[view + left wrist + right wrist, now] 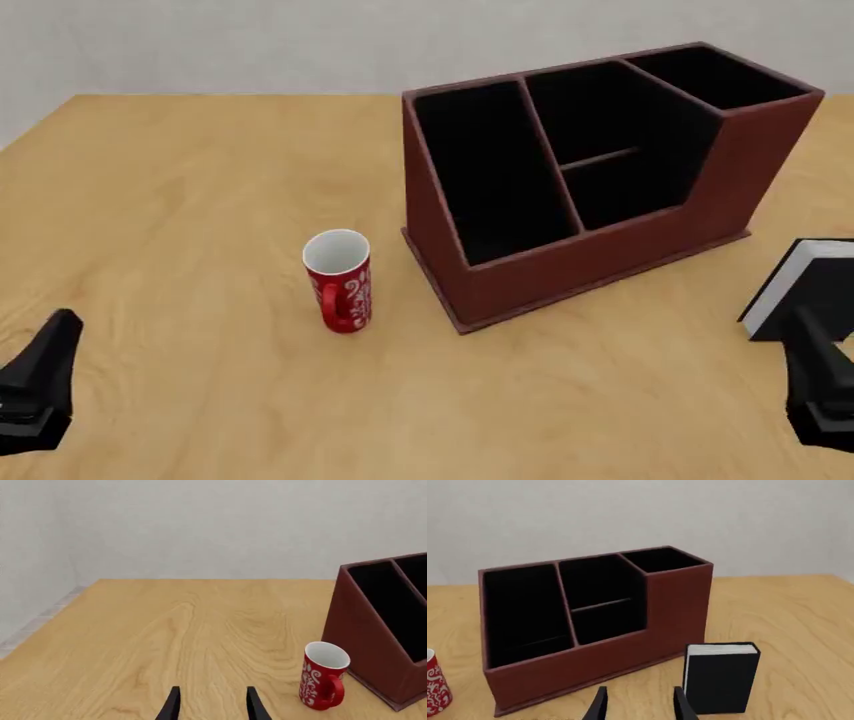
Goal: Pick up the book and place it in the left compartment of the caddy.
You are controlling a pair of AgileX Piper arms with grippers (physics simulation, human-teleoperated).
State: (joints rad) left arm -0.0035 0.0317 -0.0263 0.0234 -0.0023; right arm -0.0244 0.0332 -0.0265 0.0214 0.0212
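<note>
The book (pixel 721 678) stands upright on the table, black cover facing me and white page edge on top. It sits just in front of the caddy's (pixel 594 666) tall narrow end, at the right edge of the front view (pixel 798 288). The caddy (pixel 587 250) is red-brown with a black interior, and its wide left compartment (pixel 487 170) holds nothing. My right gripper (pixel 639 707) is open a little short of the book, which lies just to one side of its fingers. My left gripper (pixel 212 707) is open over bare wood, far from the book.
A red mug (pixel 336 280) with a white pattern stands just left of the caddy's front corner, its handle toward me; the left wrist view shows the mug (pixel 323 675) beside the caddy (pixel 373 645). The wooden table (pixel 174 200) ends at a pale wall behind.
</note>
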